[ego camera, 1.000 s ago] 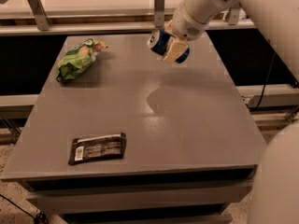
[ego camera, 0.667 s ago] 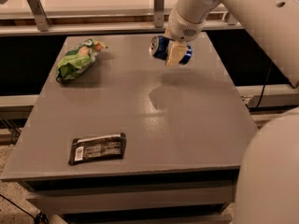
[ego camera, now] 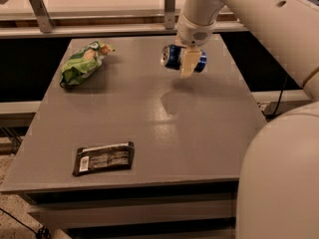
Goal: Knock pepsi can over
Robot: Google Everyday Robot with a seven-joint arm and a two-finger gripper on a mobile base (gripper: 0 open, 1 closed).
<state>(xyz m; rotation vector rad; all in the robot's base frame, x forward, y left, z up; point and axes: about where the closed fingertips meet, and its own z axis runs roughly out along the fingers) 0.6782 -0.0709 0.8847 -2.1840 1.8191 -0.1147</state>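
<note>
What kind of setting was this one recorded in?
Probably a lab or office test area: a plain gray table staged with a green snack bag, a black wrapped bar and a pepsi can, with the robot's end effector at the can near the far edge.

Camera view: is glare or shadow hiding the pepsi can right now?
Camera view: no; the pepsi can shows clearly, covered only in part by the gripper, at the far side of the table. A soft shadow edged with a bright sheen lies on the tabletop in front of the can.
</note>
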